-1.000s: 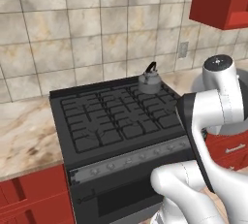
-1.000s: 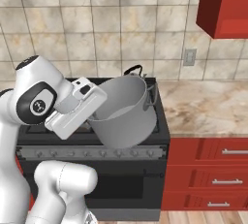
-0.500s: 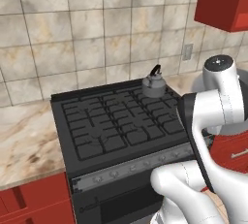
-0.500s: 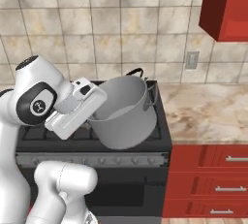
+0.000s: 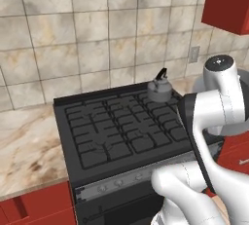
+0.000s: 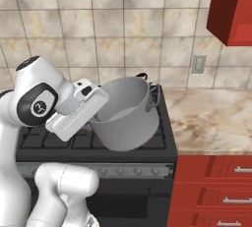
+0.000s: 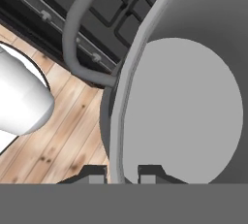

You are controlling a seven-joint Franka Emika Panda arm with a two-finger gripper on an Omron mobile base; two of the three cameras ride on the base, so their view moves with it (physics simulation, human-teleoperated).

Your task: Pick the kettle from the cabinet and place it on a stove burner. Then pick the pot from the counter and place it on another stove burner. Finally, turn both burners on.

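1. Pot (image 6: 129, 115): wide grey steel vessel, held in the air above the front right part of the cooktop (image 5: 124, 131) and tilted so that its open mouth faces up and toward the arm; one small side handle projects at its right rim.
2. Gripper (image 7: 122, 173): the two dark fingertips straddle the pot's rim, one inside the wall and one outside, pinching it; in the hand view the curved side handle sits just above the grip point.
3. Kettle (image 5: 159, 89): small grey body with a black arched handle, standing upright on the rear right burner (image 5: 156, 103), well apart from the pot.
4. Remaining burners: black cast-iron grate sections, bare, with a silver knob panel (image 5: 131, 180) along the front edge.
5. Counter (image 6: 211, 118): beige veined marble slab flanking the stove on both sides, above red drawers (image 6: 216, 194) with silver handles.
6. Cabinet (image 6: 231, 7): bright red wall unit at upper right, against the tiled wall (image 5: 87, 39).
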